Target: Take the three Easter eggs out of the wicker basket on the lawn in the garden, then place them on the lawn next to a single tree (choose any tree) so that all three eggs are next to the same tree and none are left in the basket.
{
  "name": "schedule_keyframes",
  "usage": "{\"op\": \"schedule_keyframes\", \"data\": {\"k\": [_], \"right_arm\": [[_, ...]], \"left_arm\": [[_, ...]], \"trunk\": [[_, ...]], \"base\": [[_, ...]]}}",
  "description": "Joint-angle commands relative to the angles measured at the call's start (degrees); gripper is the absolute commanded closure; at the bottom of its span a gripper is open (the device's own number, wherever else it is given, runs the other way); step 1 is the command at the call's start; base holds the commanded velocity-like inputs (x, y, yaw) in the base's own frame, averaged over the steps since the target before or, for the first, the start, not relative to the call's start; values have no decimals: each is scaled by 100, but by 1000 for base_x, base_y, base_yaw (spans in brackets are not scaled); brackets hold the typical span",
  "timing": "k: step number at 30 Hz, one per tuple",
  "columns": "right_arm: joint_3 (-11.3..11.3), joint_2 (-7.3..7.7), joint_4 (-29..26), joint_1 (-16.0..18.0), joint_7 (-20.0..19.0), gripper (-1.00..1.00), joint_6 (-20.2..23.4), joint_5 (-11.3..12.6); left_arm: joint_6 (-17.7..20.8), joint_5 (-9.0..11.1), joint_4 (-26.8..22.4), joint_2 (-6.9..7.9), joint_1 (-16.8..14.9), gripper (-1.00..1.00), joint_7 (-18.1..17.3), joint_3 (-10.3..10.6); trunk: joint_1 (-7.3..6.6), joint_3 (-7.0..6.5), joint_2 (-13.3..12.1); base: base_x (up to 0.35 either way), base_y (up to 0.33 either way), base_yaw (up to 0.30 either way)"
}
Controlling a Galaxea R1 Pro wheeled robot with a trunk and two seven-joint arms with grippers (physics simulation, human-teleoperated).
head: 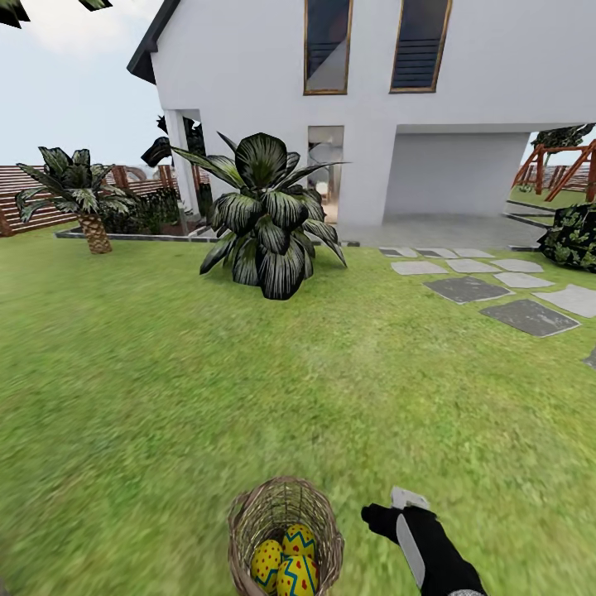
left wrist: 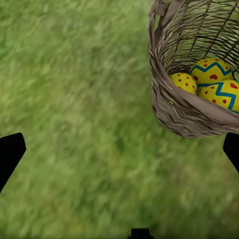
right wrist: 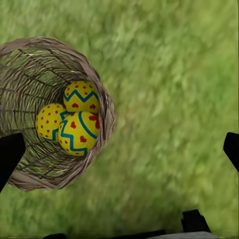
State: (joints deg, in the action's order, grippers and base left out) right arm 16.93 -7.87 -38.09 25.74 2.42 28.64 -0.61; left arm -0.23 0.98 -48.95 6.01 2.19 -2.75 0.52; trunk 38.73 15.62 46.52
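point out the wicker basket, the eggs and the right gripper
wicker basket (head: 242, 530): head view, left rim.
Easter eggs (right wrist: 79, 132): right wrist view, front egg's shell.
right gripper (head: 389, 507): head view, between its fingertips.

The wicker basket (head: 285, 530) sits upright on the lawn (head: 165, 372) just ahead of me, round, brown and open-weave. All three Easter eggs (right wrist: 74, 122) lie inside it, bunched together and touching, yellow with blue zigzag bands and red dots. Green grass surrounds the basket on every side I can see. My garden (head: 348, 331) stretches up to the white house.
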Motion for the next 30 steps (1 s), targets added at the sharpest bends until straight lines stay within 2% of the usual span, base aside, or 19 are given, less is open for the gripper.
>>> {"op": "schedule_keyframes", "data": {"k": [1,6,12,15,16,20,27,30], "right_arm": [[24,-5,86,48,9,-100,3,-3],[30,0,447,273,17,-100,-321,6],[51,17,931,623,21,-100,-423,8],[59,20,1088,749,21,-100,-437,8],[61,21,1128,790,21,-100,-442,8],[67,22,1176,839,21,-100,-456,8],[74,3,1207,853,22,-100,-495,8],[69,-10,1241,854,22,-100,-643,8]], "left_arm": [[21,20,-38,15,6,-100,-13,6],[105,58,-224,98,24,-100,-15,2],[367,67,-703,138,168,-100,-15,-1],[460,67,-1071,140,350,-100,-17,-125],[483,68,-1226,139,440,-100,-22,-249],[516,62,-1451,138,564,-100,-35,-500],[530,57,-1542,137,617,-100,-47,-621],[531,45,-1550,137,621,-100,-53,-633]], "trunk": [[1,7,6],[1,7,6],[1,7,6],[1,7,6],[1,7,6],[1,7,6],[155,132,286],[221,186,407]], "base": [[0,0,0],[0,0,0],[0,0,0],[0,0,0],[0,0,0],[0,0,0],[0,0,0],[0,0,0]]}}
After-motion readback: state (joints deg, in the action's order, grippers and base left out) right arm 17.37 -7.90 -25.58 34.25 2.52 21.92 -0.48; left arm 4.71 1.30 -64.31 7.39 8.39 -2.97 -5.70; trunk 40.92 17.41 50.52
